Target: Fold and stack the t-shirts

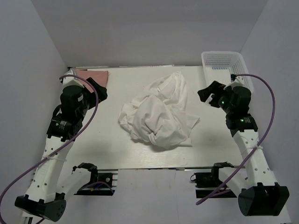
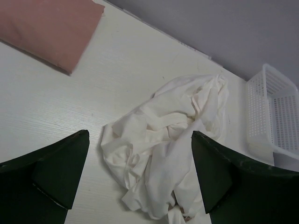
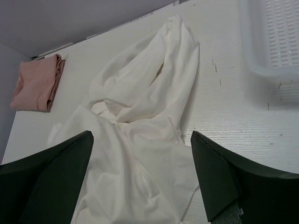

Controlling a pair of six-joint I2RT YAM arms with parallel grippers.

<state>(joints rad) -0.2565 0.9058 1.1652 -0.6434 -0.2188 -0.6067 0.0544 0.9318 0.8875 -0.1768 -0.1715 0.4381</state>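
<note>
On our desk [image 1: 93, 149] the crumpled white t-shirt [image 1: 159, 114] lies mid-surface, with bare room along its left and near sides. The basket [image 1: 224, 63] takes the far right corner, the folded pink t-shirt [image 1: 96, 74] the far left. Our left end effector [image 1: 99, 90] and right end effector [image 1: 210, 93] flank the white t-shirt, apart from it, jaws spread wide.

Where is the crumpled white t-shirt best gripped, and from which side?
Grip the flap of the white t-shirt that lies flat on the table at its right edge. Come down from the right with the open right end effector. The middle is a bunched mound with no clear edge.
</note>
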